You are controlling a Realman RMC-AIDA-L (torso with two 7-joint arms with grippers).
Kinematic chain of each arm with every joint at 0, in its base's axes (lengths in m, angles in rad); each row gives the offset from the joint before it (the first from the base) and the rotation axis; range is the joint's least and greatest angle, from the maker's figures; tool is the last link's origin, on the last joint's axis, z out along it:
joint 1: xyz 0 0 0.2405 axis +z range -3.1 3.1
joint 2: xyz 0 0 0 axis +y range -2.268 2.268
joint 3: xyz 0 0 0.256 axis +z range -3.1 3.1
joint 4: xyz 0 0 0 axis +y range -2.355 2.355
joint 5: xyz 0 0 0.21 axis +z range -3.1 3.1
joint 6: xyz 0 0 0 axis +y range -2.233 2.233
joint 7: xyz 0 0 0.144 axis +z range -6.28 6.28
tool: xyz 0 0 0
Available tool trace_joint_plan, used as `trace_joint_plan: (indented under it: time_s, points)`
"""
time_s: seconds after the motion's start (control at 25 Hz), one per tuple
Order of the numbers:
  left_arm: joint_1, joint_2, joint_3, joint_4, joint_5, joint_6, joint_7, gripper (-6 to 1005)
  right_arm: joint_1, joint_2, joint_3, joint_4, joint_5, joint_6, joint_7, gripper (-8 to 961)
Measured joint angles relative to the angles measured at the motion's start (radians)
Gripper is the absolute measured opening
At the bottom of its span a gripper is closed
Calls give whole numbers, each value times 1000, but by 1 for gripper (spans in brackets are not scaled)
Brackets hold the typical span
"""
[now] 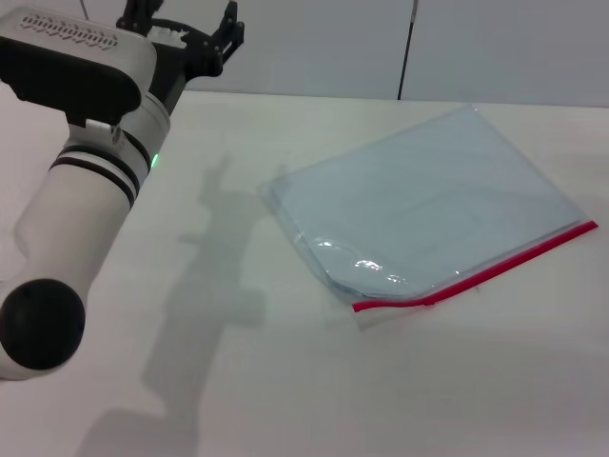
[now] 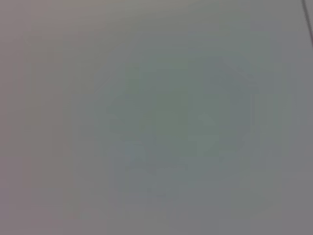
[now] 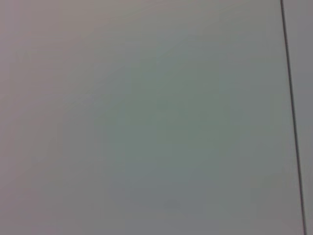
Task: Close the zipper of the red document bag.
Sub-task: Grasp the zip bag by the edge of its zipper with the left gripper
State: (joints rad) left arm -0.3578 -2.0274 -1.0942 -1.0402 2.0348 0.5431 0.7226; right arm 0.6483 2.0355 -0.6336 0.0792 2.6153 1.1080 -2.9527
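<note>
The left arm [image 1: 86, 200] was seen nearest, raised over the counter's [image 1: 285, 381] left side, its left tool [image 1: 190, 38] held spread and empty at the far edge. The red document bag [image 1: 428, 205] lay flat toward the right edge, the zipper [image 1: 476, 271] along its near side. No approach had begun; the slider must first be found. The right tool was not seen.

a white table [image 1: 285, 381] runs to a pale grey wall [image 1: 314, 48] with one dark vertical seam [image 1: 407, 48].
</note>
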Motion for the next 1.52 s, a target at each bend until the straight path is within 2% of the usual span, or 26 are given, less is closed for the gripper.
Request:
trace_joint_plan:
  time_s: [0.56, 0.92, 1.08, 1.24, 1.4, 1.52]
  points:
    - [-22, 3, -48, 47, -37, -124, -52, 891, -11, -2, -2, -9, -8, 0, -45, 757]
    - [-27, 3, -59, 51, -27, -139, -49, 890, -15, -2, -1, -10, -3, -19, -46, 757]
    - [-43, 16, -61, 23, -24, -265, -18, 890, -13, -3, -1, -17, -2, -52, -47, 757]
    - [-51, 24, -78, -42, -24, -408, 92, 889, -14, -3, 0, -19, -1, -61, -47, 757]
    - [-34, 9, -140, -127, -24, -582, 225, 889, -13, -4, 0, -19, 0, -63, -47, 757]
    - [-22, 2, -167, -160, -24, -641, 254, 888, -13, -5, 0, -18, 0, -63, -47, 757]
